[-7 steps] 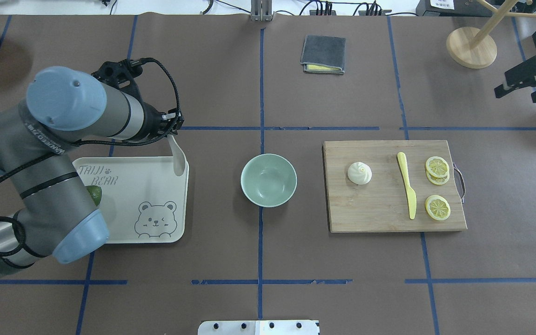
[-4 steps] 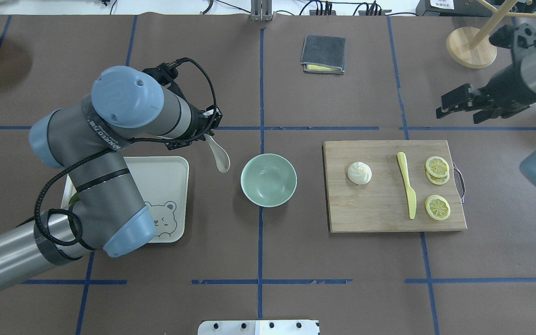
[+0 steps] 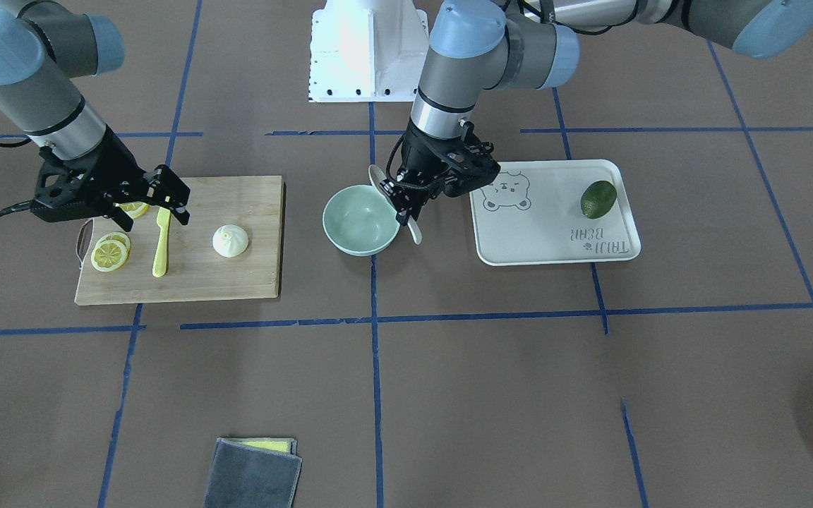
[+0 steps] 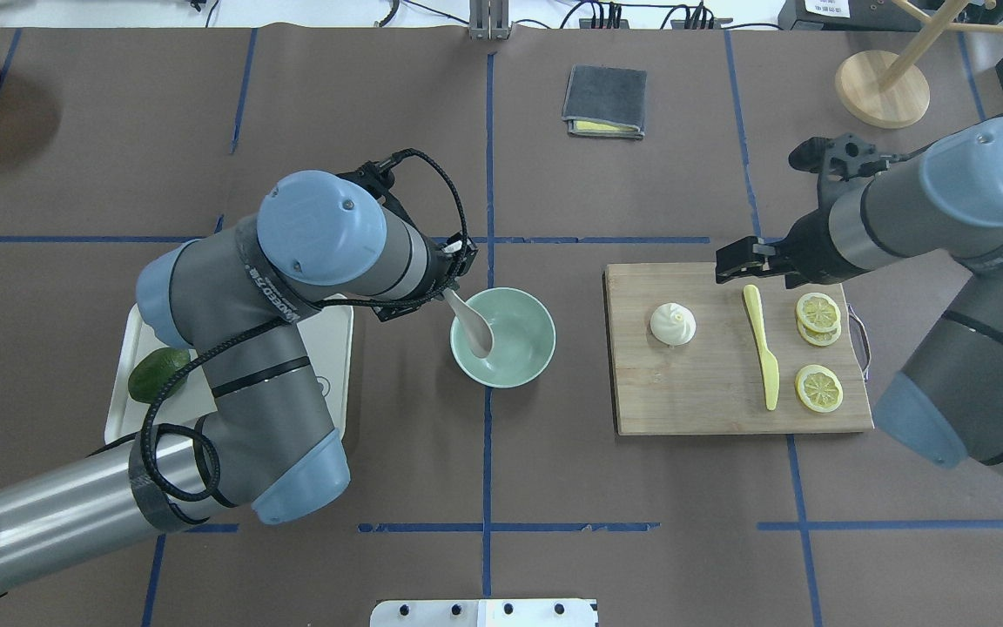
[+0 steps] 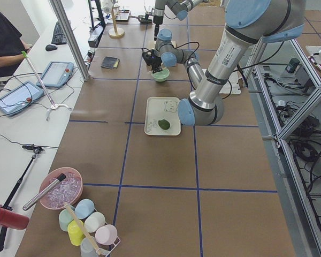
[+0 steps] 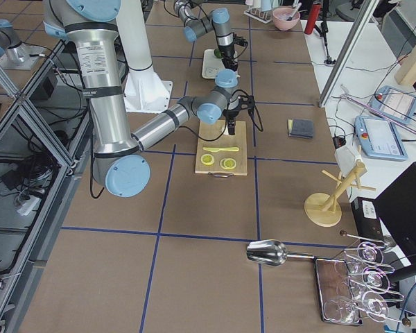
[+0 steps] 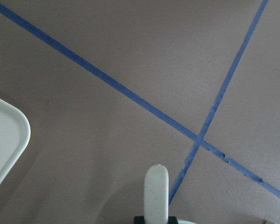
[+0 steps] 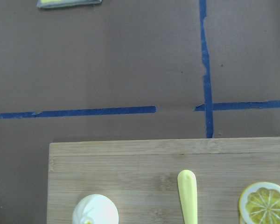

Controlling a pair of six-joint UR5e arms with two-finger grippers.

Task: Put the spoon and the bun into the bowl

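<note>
Since a moment ago, the spoon has been carried from beside the bowl to just over its rim on the tray side. It is kept clenched by the handle in the left hand, scoop hanging into the hollow, evidently so that it drops inside and not onto the counter. The right hand, released and empty, has been brought over the board on the bowl's other side, seemingly for the bun, which lies there untouched.

Wooden board lay on table w/ yellow knife beside lemon slices. Bear-print tray held a dark green fruit. Folded grey cloth sat well apart, nr far edge.
</note>
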